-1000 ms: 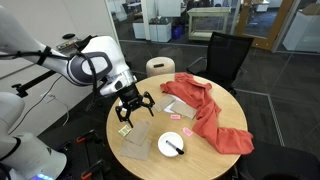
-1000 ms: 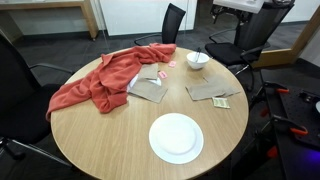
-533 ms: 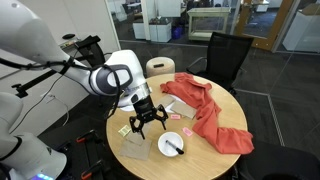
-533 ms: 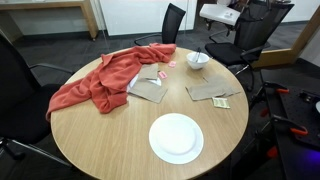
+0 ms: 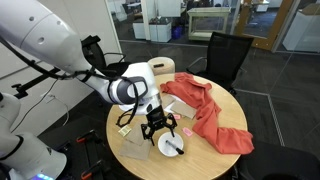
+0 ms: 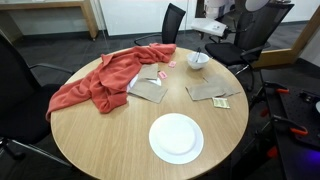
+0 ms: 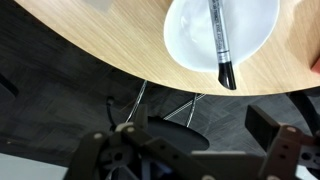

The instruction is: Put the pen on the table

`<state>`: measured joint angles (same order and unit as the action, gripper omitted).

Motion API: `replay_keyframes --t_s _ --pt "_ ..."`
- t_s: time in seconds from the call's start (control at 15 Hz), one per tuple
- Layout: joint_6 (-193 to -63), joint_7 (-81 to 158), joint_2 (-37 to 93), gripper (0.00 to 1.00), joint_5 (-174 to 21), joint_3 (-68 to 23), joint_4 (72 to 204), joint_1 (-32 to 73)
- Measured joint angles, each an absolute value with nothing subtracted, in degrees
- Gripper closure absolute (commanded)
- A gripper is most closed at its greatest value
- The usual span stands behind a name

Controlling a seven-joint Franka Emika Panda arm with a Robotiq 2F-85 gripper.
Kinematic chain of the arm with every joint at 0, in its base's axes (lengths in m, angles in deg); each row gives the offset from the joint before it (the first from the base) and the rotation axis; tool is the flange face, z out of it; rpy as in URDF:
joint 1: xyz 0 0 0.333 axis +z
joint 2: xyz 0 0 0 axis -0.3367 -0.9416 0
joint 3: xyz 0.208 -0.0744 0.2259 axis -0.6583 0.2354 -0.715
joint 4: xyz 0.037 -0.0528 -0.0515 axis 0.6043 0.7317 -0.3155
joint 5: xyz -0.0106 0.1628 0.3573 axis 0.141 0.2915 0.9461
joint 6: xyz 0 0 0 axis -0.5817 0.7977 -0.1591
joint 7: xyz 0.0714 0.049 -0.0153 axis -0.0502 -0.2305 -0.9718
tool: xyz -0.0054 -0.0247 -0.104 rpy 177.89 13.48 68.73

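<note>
- The table carries the small white dish close to its edge. I judge that is why the arm reaches the dish without crossing anything.
- The red cloth sprawls on the side of the dish towards the table's middle. It is near the dish but not on it, so it should not foul a lift.
- The gripper hovers above the dish, offset towards the table-edge side. Its fingers are spread wide with nothing between them. It looks like an approach, with no grasp made yet.
- The dish is what holds the task's thing, so the task is not yet done.
- The pen lies in the dish across its middle.
  - Its long axis runs from the far side of the dish towards the rim nearest the table edge.
  - Its dark end points at the table edge and pokes just past that rim (the other end runs out of the wrist view).
  - In the wrist view the fingers stand to either side of that axis. Closing across the thin barrel seems the natural hold.
</note>
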<state>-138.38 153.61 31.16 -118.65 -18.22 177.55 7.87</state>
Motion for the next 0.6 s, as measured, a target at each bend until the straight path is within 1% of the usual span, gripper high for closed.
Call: replay_keyframes --t_s 0.13,0.2,0.27,0.47,0.6 --pt "-139.41 153.5 29.17 0.0 -118.65 -17.22 176.35 8.9" --pt "-139.87 153.35 28.33 0.04 -118.65 -16.75 175.82 9.36" --pt "-140.24 153.26 27.52 0.12 -118.65 -16.32 175.32 9.79" --pt "-141.24 153.13 25.66 0.3 -118.65 -15.54 174.16 10.57" --pt "-141.37 153.1 24.58 0.35 -118.65 -15.03 173.43 11.13"
